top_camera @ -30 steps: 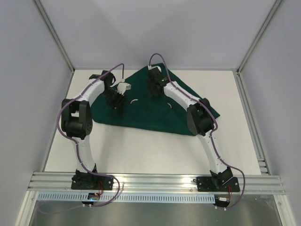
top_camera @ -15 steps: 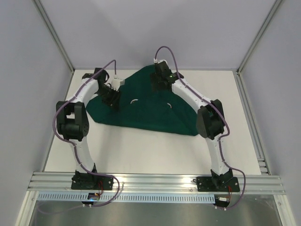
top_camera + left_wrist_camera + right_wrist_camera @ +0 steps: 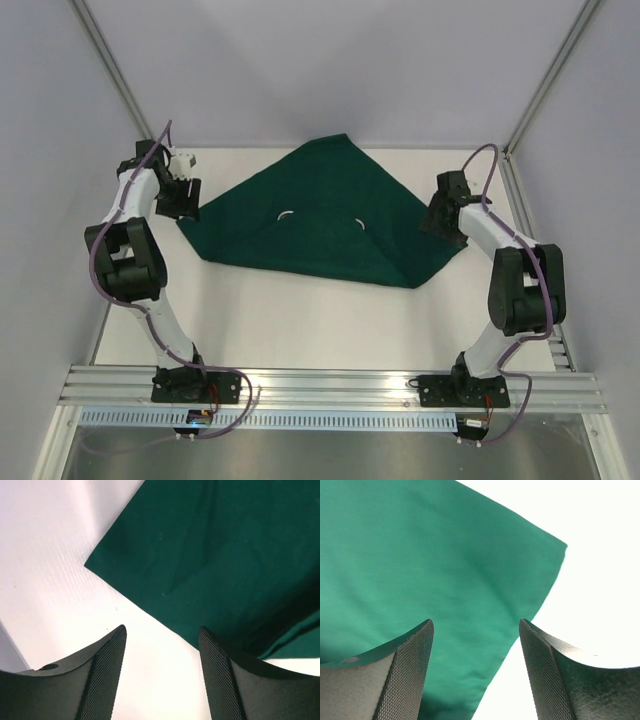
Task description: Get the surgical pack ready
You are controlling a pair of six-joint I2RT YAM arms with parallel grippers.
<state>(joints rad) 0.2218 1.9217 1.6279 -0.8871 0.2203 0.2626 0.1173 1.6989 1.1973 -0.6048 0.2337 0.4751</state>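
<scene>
The surgical pack shows as a dark green cloth (image 3: 325, 200) lying flat on the white table, with one corner pointing to the back. Two small pale curved marks (image 3: 285, 213) (image 3: 358, 222) sit near its middle; what they are I cannot tell. My left gripper (image 3: 182, 201) hovers at the cloth's left corner (image 3: 90, 565), open, with only bare table between its fingers (image 3: 162, 630). My right gripper (image 3: 444, 219) is open above the cloth's right corner (image 3: 562, 545), and nothing is held between its fingers (image 3: 476, 622). The cloth (image 3: 420, 555) fills most of the right wrist view.
White table (image 3: 300, 320) in front of the cloth. Grey walls with aluminium posts (image 3: 115, 80) close in the left, back and right. A metal rail (image 3: 330, 385) with both arm bases runs along the near edge.
Both arms swung outward from the cloth's middle to its left and right corners. Both grippers opened wider. The cloth still lies as it did before.
</scene>
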